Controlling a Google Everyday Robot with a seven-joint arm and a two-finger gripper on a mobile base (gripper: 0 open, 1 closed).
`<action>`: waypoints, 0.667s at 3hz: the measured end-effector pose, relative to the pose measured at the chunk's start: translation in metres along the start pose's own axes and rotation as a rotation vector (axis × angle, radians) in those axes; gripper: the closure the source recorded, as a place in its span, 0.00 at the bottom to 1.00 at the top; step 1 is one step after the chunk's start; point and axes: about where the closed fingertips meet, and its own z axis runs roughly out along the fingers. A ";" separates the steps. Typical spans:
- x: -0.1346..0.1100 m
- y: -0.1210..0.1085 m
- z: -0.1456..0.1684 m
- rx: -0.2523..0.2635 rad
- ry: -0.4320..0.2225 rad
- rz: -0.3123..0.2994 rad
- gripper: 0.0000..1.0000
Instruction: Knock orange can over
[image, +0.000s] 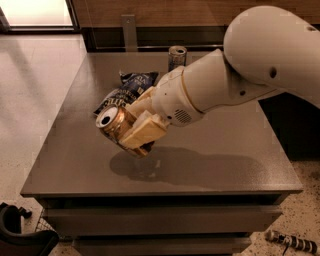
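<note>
Subject: orange can (114, 122). It is found over the near-left part of the table (225, 150), tilted steeply, with its silver top turned up and to the left toward the camera. It is not standing upright, and it is not lying on the table either.

The gripper (134, 124) is located over the same part of the table, at the end of the white arm (225, 80), which reaches in from the table's right side. Its two tan fingers (145, 134) are seen clamped on the body of the can, one above it and one below.

A shadow (150, 167) is cast on the table just under the can and gripper. From this the can is judged to be held clear of the surface, and its lower end is seen below the lower finger, clear of the table.

Other items noted: a dark chip bag (125, 90) lying on the table just behind the can, and a slim silver can (177, 57) standing upright at the table's far edge, well apart.

Progress: the can is gripped and tipped off vertical, so the knock is judged partly done. Still outstanding: the can is to be brought to rest on its side on the table and released.
</note>
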 end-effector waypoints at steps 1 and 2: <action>-0.002 0.001 0.007 0.014 0.141 -0.026 1.00; 0.000 0.002 0.021 0.008 0.287 -0.066 1.00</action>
